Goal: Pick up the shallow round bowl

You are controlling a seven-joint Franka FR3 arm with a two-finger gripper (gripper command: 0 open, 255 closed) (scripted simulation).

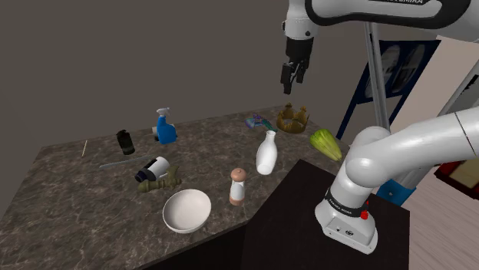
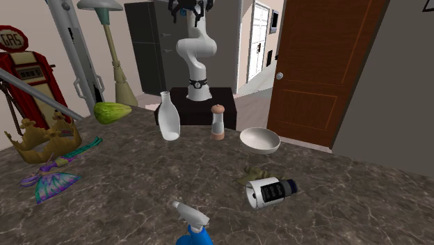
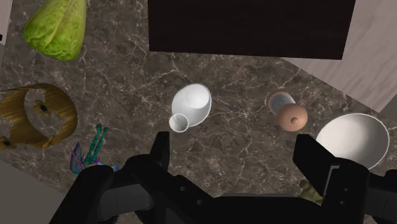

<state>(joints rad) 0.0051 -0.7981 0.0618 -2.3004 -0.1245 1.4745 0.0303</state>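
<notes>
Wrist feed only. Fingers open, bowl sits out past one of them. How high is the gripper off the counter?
Observer: High. In the shoulder view the gripper hangs well above the counter.
Operator: What lies past my frame on the bowl side?
Observer: A white bottle lies on its side, up and to the left of the bowl in the shoulder view, not touching it.
</notes>
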